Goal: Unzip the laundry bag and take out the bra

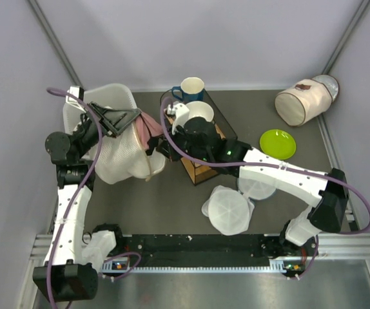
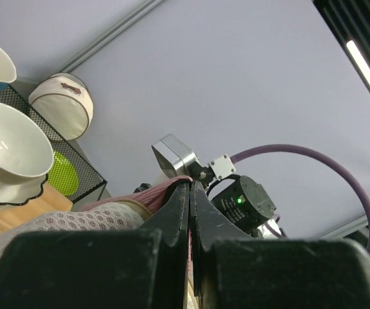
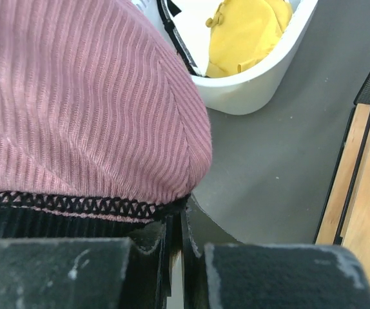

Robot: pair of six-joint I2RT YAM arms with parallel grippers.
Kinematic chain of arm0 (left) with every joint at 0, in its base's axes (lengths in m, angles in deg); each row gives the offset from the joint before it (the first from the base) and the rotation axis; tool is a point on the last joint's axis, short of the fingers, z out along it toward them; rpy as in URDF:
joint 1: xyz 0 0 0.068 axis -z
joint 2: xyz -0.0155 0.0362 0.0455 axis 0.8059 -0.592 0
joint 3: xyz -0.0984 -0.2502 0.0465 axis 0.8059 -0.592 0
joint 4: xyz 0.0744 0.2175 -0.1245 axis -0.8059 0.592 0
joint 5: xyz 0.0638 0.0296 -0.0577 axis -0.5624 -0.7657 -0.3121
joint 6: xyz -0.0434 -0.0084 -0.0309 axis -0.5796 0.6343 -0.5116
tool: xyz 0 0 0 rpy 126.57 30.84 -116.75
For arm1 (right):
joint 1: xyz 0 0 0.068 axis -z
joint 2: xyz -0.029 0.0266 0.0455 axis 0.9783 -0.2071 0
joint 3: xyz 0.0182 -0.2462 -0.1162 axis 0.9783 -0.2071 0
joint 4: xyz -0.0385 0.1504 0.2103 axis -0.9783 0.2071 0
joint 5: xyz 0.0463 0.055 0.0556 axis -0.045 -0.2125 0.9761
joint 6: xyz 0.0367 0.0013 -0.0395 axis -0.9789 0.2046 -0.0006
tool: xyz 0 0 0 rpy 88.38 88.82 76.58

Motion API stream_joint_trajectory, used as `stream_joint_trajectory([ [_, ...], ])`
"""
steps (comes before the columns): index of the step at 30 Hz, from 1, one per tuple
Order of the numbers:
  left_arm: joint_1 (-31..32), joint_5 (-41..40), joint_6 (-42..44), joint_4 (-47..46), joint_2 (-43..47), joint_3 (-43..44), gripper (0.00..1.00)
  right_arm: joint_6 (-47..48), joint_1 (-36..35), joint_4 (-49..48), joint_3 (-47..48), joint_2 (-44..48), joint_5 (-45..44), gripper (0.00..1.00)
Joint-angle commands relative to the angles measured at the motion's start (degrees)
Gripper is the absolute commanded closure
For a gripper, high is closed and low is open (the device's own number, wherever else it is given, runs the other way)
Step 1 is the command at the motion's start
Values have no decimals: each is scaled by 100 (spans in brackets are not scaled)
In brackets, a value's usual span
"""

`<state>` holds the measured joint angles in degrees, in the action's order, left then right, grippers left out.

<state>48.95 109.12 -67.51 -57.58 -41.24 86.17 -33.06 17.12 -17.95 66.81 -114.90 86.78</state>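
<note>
The left pincer, fingers pressed together, pinches the upper edge of the laundry bag. The cream pouch hangs below it at the left side of the tabletop, just in front of a white basket. Whether the pouch's lower edge rests on the surface cannot be told.

The bra bulges out of the pouch's right side as a fold of dusty-pink ribbed fabric. The right pincer is closed on it, and the right wrist view shows its fingers clamped on the garment's dark lace edging. In the left wrist view, a sliver of pink runs between the left fingers, beside the pouch's honeycomb mesh.

A yellow cloth lies inside the basket. Just right of the two pincers stands a black wire rack on a wooden base, holding a white bowl, with a blue mug behind it. Farther right are a green plate and a white cylinder bag with brown trim, lying on its side. Translucent round discs overlap near the front edge.
</note>
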Motion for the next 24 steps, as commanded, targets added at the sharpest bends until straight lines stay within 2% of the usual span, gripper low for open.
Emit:
stream_joint_trajectory([
  [1, 71, -415, -277, -476, 103, -43, 100, 68, 133, -109, 85, -95, 36, 100],
  [3, 62, -467, 223, -28, 261, -113, 100, 16, 317, -109, 50, 98, 87, 100],
  [4, 62, -494, 452, 523, 323, -140, 100, -1, 501, -100, 32, 186, 105, 100],
  [8, 62, -618, 1786, 1765, 595, -368, 100, 218, 643, 66, 58, 661, -9, 100],
  [12, 62, -565, 2483, 2654, 850, -955, 100, 227, 643, 234, 181, 890, 175, 100],
  [18, 123, -389, 3722, 4374, 1053, -1335, 100, -151, 635, 278, 243, 478, 1036, 100],
  [20, 194, -293, 3960, 4554, 1053, -1318, 100, -204, 626, 321, 357, 267, 1151, 100],
  [24, 457, -512, 4171, 5010, 1009, -609, 100, -195, 617, 514, 603, -32, 1282, 100],
])
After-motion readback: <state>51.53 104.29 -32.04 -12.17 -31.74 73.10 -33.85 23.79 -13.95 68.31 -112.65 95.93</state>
